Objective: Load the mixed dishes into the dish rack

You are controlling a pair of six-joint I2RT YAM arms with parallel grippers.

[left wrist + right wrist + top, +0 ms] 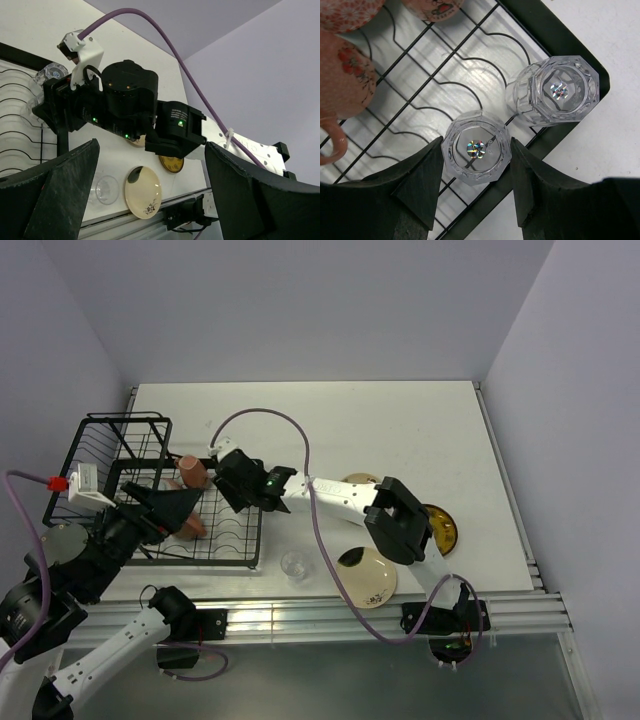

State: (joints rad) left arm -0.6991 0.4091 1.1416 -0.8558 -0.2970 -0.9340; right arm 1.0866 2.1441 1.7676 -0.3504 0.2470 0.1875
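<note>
The right gripper [476,192] has its two dark fingers [420,185] set one glass-width apart, pressed against either side of a clear glass [476,148] that stands on the wires of the dish rack [547,27]. At 2 o'clock from it, just beside but apart, a second glass [560,92] stands on the rack's black corner frame, with the white table [615,30] beyond the frame from 1 through 4 o'clock. Bare wavy wires run from the held glass toward 11 o'clock. They end at a pink mug [345,82] lying at 9 to 10 o'clock, its handle pointing toward 8.

In the overhead view the right gripper [222,470] sits over the rack's right side, and the rack [250,540] fills the table's 9 o'clock side, its raised basket end at the far left. A second pink mug [192,472] lies just at 9 o'clock of the gripper.

The left gripper [175,505] hovers over the rack's near part with its jaws spread wide and nothing between them; through its own camera the left gripper [150,145] frames the right arm [125,100].

On the table, a third glass [294,563] stands just off the rack's near right corner. A cream plate [367,577] lies at 3 o'clock of that glass, and a yellow-and-dark plate [441,528] lies further on toward 2 o'clock, partly under the arm
</note>
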